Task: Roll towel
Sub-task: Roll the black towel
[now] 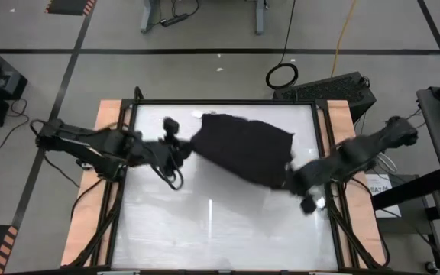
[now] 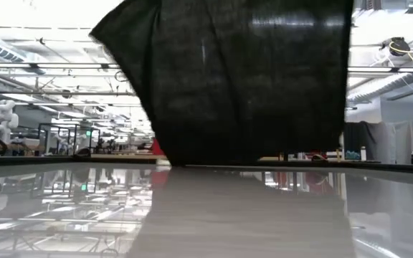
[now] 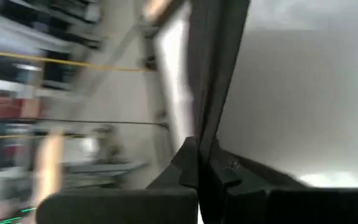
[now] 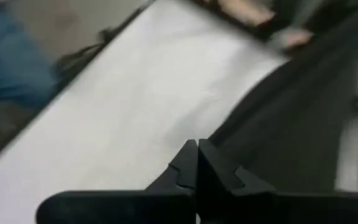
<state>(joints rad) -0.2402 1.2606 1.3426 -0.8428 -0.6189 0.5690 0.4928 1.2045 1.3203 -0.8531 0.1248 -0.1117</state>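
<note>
While both my arms reach in over the white counter (image 1: 228,229), I have the black towel (image 1: 243,149) stretched between them, lifted so it hangs as a dark sheet with its lower edge just at the counter's surface. My left pincer (image 1: 188,150) is clamped tight on the towel's left end, and my right pincer (image 1: 290,177) is pinched closed on its right end, near the counter's right rim.

Soft black cloth towel (image 1: 243,149) with a matt, finely woven surface, hanging in loose folds. White tabletop (image 1: 220,229) smooth and glossy, mirroring the room. Pale unfinished wood strips (image 1: 90,206) along the table's sides. Dark matt fingers (image 4: 194,168) of the right gripper look like hard plastic
</note>
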